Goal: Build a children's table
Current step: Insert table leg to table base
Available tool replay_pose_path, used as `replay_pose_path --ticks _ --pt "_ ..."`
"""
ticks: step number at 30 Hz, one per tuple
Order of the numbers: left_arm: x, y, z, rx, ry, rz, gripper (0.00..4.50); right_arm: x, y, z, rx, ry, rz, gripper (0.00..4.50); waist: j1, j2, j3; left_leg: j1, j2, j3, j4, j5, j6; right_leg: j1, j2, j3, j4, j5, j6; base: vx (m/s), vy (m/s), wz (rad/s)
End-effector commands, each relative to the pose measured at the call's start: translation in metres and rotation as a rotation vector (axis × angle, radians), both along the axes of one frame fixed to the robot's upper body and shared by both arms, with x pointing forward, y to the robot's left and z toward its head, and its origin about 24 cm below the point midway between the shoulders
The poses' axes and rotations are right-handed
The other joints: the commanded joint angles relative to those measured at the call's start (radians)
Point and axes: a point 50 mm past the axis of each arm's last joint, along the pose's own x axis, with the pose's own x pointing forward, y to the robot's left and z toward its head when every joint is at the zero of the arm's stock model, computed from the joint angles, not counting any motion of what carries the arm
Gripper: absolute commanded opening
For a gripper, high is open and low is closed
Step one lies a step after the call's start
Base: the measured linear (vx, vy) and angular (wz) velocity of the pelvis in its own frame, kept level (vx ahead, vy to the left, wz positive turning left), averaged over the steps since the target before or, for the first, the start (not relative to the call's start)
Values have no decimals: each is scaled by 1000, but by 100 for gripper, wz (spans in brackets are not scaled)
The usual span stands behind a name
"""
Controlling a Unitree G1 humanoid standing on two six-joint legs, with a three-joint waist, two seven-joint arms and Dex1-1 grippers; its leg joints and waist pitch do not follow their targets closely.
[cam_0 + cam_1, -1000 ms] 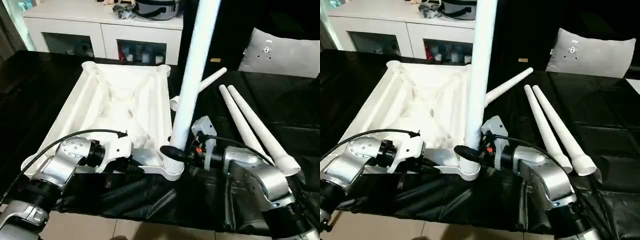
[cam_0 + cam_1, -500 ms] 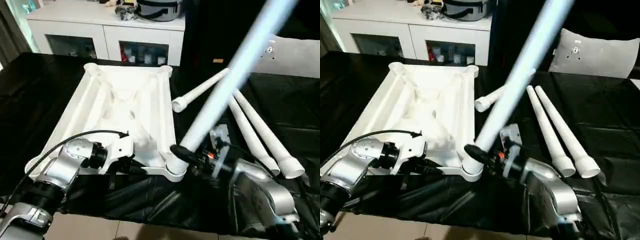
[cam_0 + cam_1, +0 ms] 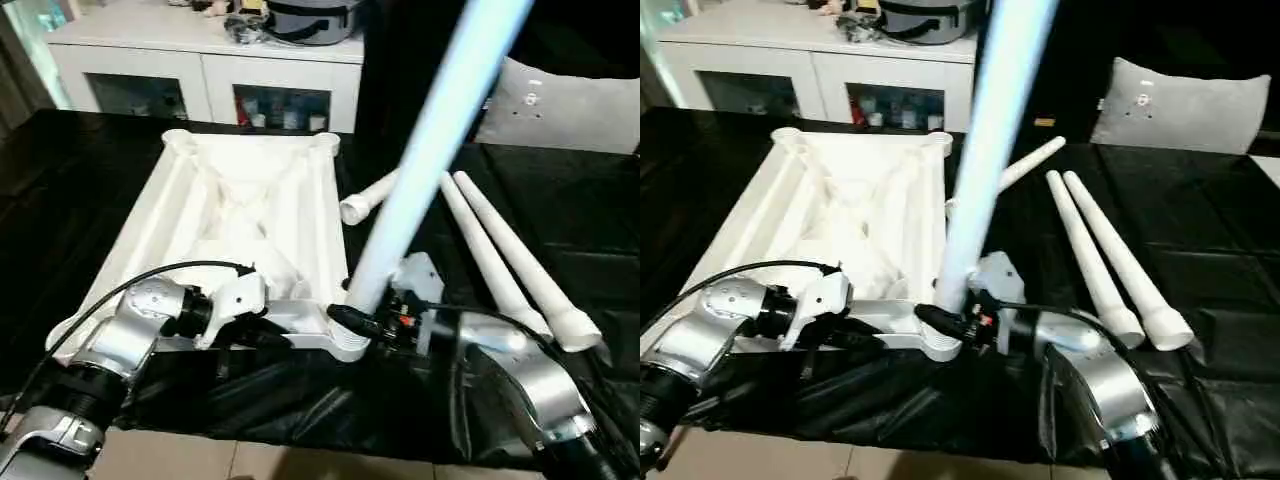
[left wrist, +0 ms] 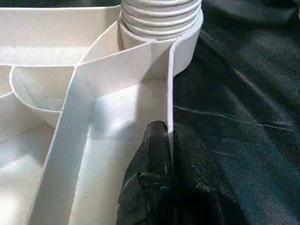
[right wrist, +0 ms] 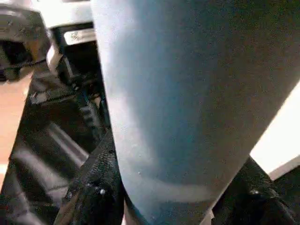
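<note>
White tabletop point(image 3: 250, 215) lies upside down, ribbed underside up; its near rim is pinched by the left hand point(image 4: 167, 140). A tapered leg point(image 3: 420, 165) is gripped near its threaded end by the right hand point(image 3: 352, 320) and leans in the near corner socket point(image 4: 161, 33).

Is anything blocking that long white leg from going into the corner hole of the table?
Nothing visible does. The leg, held near its base by the right gripper, already has its ribbed end in the near corner socket of the upside-down tabletop. It leans rather than standing straight.

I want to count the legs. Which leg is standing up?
The leg in the right gripper, rising from the tabletop's near corner socket; the other three lie flat.
</note>
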Motion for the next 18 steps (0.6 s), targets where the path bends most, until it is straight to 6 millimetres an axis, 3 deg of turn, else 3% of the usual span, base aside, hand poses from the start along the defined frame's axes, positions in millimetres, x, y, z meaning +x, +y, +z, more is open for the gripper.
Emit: replay_pose_path --ticks 1,3,4,5,8,12,14,15,18 --pt "5 -6 18 -100 -57 -18 0 -17 -11 -50 -164 225 30 189 -11 -4 -18 22 45 -34 -85 -436 2 1 -86 44 -132 -723 -39 0 0 0" --pt "6 -5 20 -85 -58 -31 0 -16 -8 -52 -178 239 70 189 -20 -5 -6 32 43 -40 -89 -485 0 0 -86 34 -143 -764 -24 0 0 0" --pt "7 -3 21 -71 -60 -39 0 -16 -7 -53 -189 247 96 189 -23 -10 -2 30 44 -40 -94 -485 1 1 -85 34 -145 -756 -23 0 0 0" --pt "7 -2 21 -60 -60 -43 0 -17 -6 -53 -199 248 117 189 -23 -7 -4 35 46 -41 -97 -488 1 3 -86 35 -145 -736 -30 0 0 0" --pt "8 3 23 -38 -64 -46 0 -18 -3 -53 -208 254 152 189 -28 -20 6 23 53 -42 -112 -454 9 11 -89 44 -136 -667 -57 0 0 0" --pt "9 9 25 -26 -70 -29 0 -18 0 -53 -209 254 165 189 -27 -20 13 28 55 -40 -112 -451 5 6 -94 51 -137 -689 -71 0 0 0" --pt "7 13 25 -30 -74 5 0 -14 2 -54 -200 234 129 189 -27 -21 17 31 54 -41 -112 -466 1 4 -95 50 -140 -713 -68 0 0 0" --pt "6 14 26 -31 -77 23 0 -12 3 -53 -194 225 107 189 -29 -21 13 29 55 -44 -111 -472 -6 7 -99 48 -140 -731 -68 0 0 0" --pt "3 18 26 -34 -97 92 0 -7 5 -52 -176 204 43 189 -35 -19 22 34 53 -52 -113 -520 -21 3 -100 37 -154 -815 -41 0 0 0"
